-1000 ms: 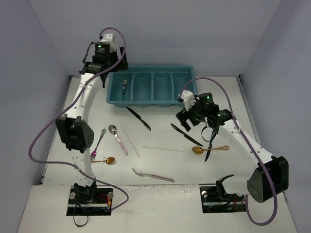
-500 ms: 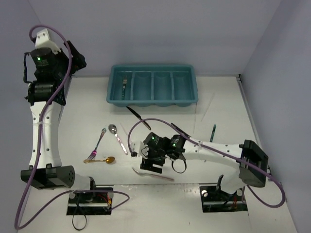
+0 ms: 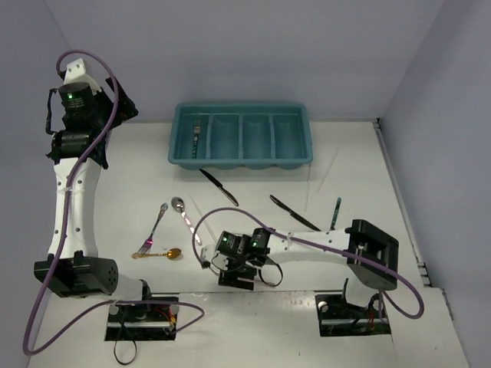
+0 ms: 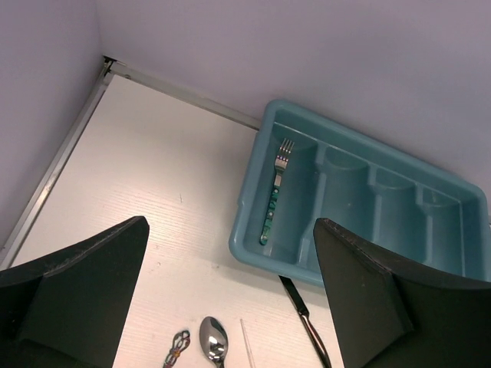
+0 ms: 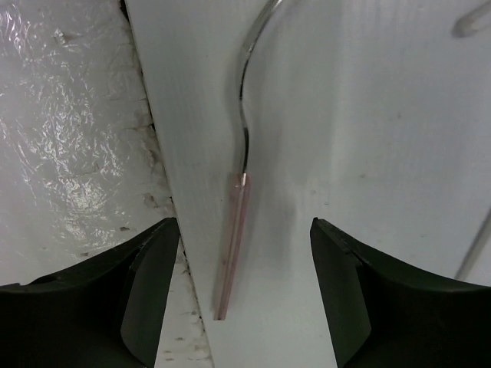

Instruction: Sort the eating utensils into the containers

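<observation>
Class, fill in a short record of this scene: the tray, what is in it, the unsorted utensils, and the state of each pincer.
Tray: teal tray, four compartments side by side
In tray: green-handled fork, leftmost compartment in the top view; nothing seen in the other three
Unsorted: left knife, right knife, silver spoon, gold spoon, loose fork, pale sticks
Left pincer: open, holding nothing
Right pincer: open, a pink-handled utensil lying between its fingers

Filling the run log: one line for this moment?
left fingers open, raised | right fingers open, either side of pink-handled utensil | tray: one fork, leftmost slot
</observation>
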